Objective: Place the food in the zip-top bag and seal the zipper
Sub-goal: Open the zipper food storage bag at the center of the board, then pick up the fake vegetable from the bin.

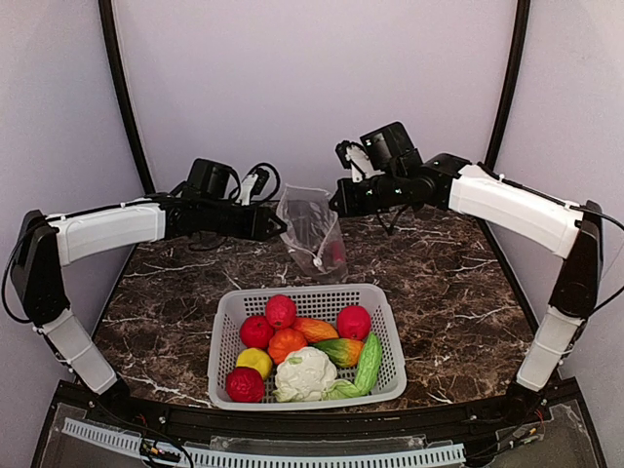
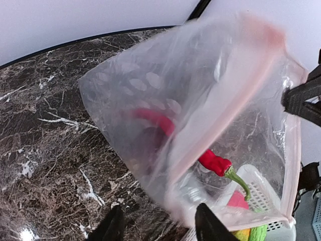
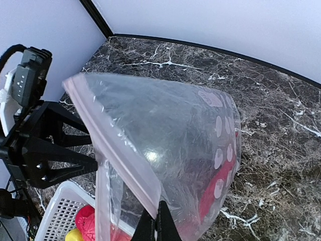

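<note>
Zip-top bag (image 1: 310,230) hangs above the table behind the basket (image 1: 226,322), held by the right arm alone. Right gripper (image 3: 156,221) is clamped on the mouth edge; left gripper (image 2: 158,223) is open beside the opposite edge, jaws in view. One red chilli (image 2: 213,160) is inside. Roughly ten pieces of food (image 1: 304,373) remain in the basket. Zipper (image 3: 108,145) unsealed; task at an early stage

Lab rig — plain walls (image 1: 312,88), marble tabletop (image 1: 448,283)
</note>
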Robot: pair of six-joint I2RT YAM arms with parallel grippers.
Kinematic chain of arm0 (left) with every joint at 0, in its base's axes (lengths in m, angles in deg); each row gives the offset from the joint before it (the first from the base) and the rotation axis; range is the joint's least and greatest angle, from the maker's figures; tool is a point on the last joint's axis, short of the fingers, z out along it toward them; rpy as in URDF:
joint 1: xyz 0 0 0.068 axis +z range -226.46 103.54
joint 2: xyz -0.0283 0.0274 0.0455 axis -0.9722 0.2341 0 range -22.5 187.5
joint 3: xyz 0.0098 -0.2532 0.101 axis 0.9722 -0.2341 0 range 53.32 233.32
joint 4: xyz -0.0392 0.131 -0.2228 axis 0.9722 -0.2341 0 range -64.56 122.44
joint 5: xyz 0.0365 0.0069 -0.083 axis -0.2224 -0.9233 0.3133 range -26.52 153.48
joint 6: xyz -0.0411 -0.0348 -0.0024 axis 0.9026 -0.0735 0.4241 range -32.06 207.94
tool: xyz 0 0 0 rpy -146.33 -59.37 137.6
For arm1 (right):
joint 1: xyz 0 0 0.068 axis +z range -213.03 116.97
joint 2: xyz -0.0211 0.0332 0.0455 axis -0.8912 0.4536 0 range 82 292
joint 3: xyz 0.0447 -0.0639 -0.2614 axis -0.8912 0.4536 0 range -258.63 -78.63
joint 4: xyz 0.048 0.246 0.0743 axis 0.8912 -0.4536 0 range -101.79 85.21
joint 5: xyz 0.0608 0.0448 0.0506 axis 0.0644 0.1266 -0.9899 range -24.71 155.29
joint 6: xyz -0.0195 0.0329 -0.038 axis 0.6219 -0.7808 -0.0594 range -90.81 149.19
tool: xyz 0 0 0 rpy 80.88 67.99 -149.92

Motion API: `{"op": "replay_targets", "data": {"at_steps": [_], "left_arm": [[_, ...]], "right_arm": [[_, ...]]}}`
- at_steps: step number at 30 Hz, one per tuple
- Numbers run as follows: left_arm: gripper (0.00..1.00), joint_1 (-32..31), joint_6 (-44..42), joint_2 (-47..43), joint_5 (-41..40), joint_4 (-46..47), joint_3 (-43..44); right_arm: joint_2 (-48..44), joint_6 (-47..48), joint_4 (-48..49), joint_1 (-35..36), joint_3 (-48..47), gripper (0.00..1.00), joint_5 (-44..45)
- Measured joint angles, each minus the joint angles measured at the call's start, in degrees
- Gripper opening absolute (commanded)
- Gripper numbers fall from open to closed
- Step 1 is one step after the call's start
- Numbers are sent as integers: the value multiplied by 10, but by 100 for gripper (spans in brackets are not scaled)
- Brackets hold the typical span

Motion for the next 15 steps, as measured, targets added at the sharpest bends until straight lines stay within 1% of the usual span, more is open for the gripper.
{"op": "replay_targets", "data": {"at_steps": [2, 4, 9, 12, 15], "left_arm": [[69, 0, -13, -19, -5, -2, -13], [75, 0, -22, -47, -10, -4, -30], [78, -18, -55, -168, -30, -22, -100], [78, -43, -59, -236, -31, -32, -141], [78, -82, -48, -295, -18, -37, -201]], "right_arm": [[5, -3, 3, 1, -2, 0, -1], [10, -5, 3, 1, -5, 0, -2], [16, -11, 2, 2, -11, 0, -2], [18, -11, 2, 2, -20, 0, -2], [20, -10, 2, 2, -29, 0, -2]]}}
